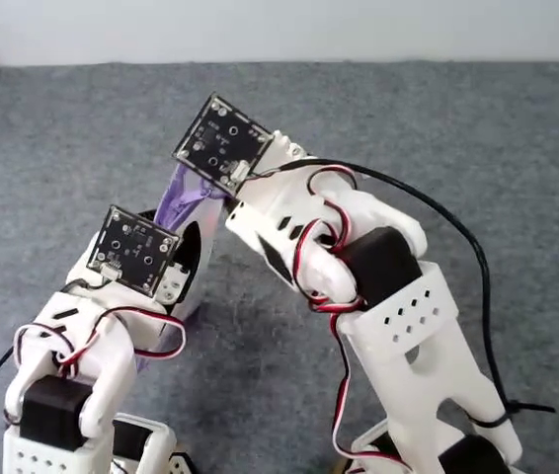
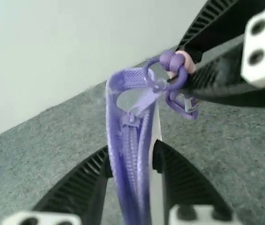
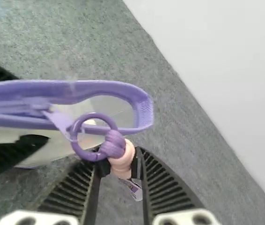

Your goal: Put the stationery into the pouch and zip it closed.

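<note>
Pinching the pink bead [image 3: 122,163] of the zip pull [image 3: 114,143] in the right gripper [image 3: 119,161], with jaws drawn close onto it and the purple ring [image 3: 72,139] of the pull just ahead of the fingertips. Opening the left gripper [image 2: 132,149] around the pouch, with jaws partly open, one finger on each side of the purple zip edge. Holding the pouch up on edge between the two grippers, over the grey mat [image 1: 457,128] and near the white wall [image 1: 260,30]; cannot tell whether touching the mat underneath. From the left wrist, looking down zip teeth [image 2: 131,159] meshed along the middle, with the slider [image 2: 132,117] up by the pouch end nearest the right gripper. Cannot tell the contents through the clear side panel [image 3: 106,105]. Judging from that: on the zip-closing step, likely close to the end of the run, but not seated yet. Next move, as a guess: close the left gripper firmly as the anchor, draw the bead along the line of the zip and away from the left gripper until the slider stops against the end. Pull straight, not sideways, for risk of twisting the pouch or losing the small bead out of the jaws. After that, check the closure from the wrist view, release the pull, set the pouch down.
</note>
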You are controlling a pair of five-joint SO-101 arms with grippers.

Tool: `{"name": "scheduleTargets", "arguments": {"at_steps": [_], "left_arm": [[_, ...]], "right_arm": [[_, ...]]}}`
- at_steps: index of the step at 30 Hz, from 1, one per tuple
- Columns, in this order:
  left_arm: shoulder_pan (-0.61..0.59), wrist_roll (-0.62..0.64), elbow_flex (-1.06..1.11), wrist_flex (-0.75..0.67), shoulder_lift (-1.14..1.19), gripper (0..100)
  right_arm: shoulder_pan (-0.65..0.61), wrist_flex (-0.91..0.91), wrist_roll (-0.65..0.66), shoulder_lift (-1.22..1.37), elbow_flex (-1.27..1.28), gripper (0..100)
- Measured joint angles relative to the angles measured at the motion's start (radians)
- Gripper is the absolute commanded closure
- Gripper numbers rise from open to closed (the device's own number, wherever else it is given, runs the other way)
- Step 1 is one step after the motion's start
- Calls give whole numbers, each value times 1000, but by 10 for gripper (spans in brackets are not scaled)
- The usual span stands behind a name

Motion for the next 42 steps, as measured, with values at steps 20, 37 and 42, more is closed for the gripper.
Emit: {"name": "scheduleTargets", "arguments": {"at_steps": [20,37,42], "left_arm": [[-32,-5,-92,58,-9,989],[-32,0,-235,184,-3,991],[-32,-5,-295,226,-3,991]], "right_arm": [[-9,0,2,0,43,991],[71,-244,100,91,38,991],[121,-313,103,157,38,991]]}}
